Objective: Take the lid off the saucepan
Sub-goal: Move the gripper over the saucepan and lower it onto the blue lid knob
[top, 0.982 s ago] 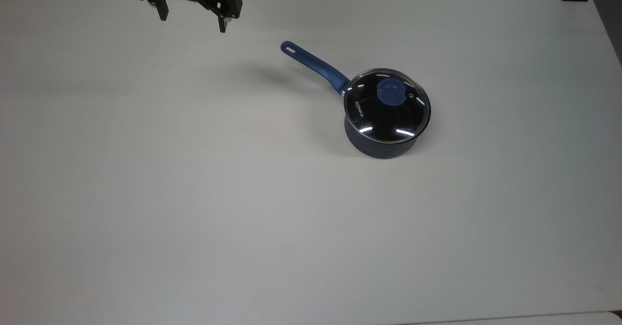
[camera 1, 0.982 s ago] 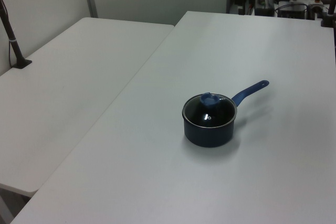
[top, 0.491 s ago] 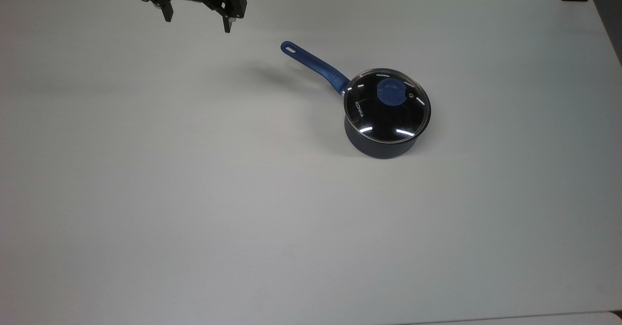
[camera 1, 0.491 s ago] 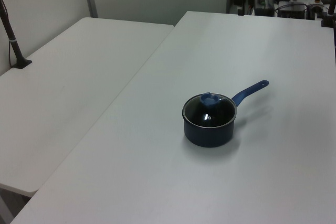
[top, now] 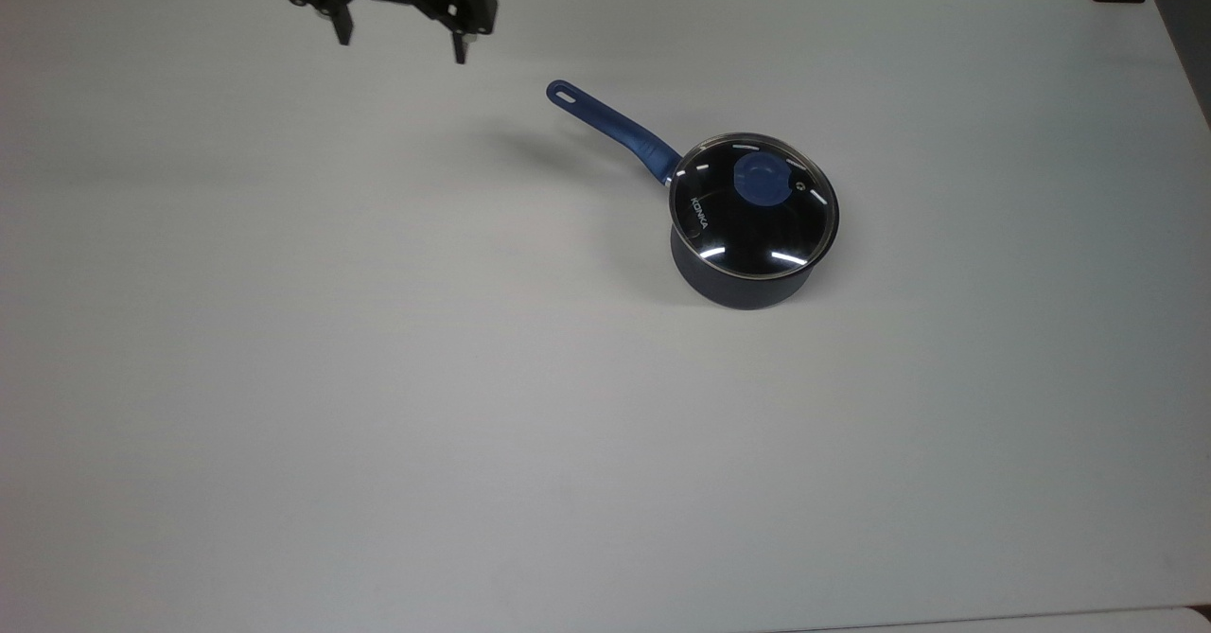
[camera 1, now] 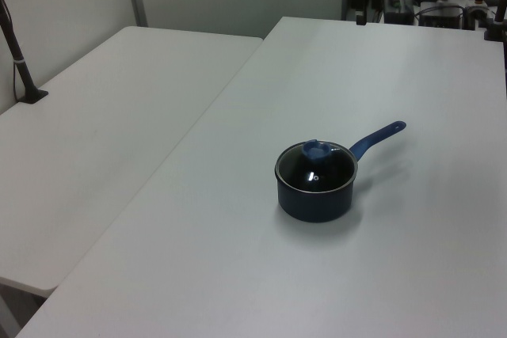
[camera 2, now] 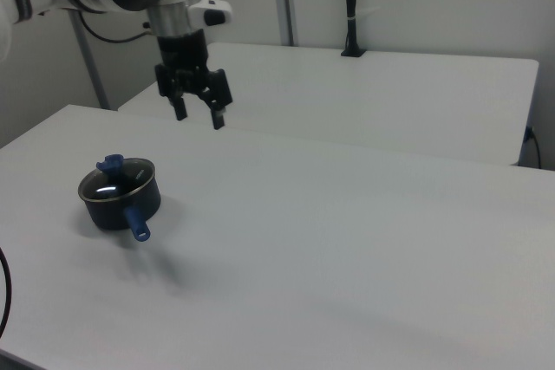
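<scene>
Top view first: lid (top: pixel 754 205) seated flat on saucepan (top: pixel 743 283), right of centre on white tabletop (top: pixel 378 378), long blue handle (top: pixel 610 127) running up toward the top view's left. Claw (top: pixel 401 46) hanging above the tabletop's far edge, well apart from the pan, fingers spread and holding nothing. Likely handling, judged from looks alone: glass disc stiff and breakable, smooth and probably slippery, thin metal rim offering little purchase; not heavy, but unforgiving of a drop or a knock against the pan wall. Best hold therefore on the blue knob (top: pixel 763 180) at the centre, standing proud of the glass and narrow enough for two fingers to close across; straight lift upward advisable, to avoid dragging the rim or shifting the light pan. Appearance: round clear glass with bright reflections, small white KONKA lettering near the handle side, dark navy-black pot with straight sides showing beneath. Seen from the right view, same saucepan (camera 2: pixel 119 197) low at the right view's left, knob (camera 2: pixel 111 163) uppermost, claw (camera 2: pixel 199 117) above and beyond it.
</scene>
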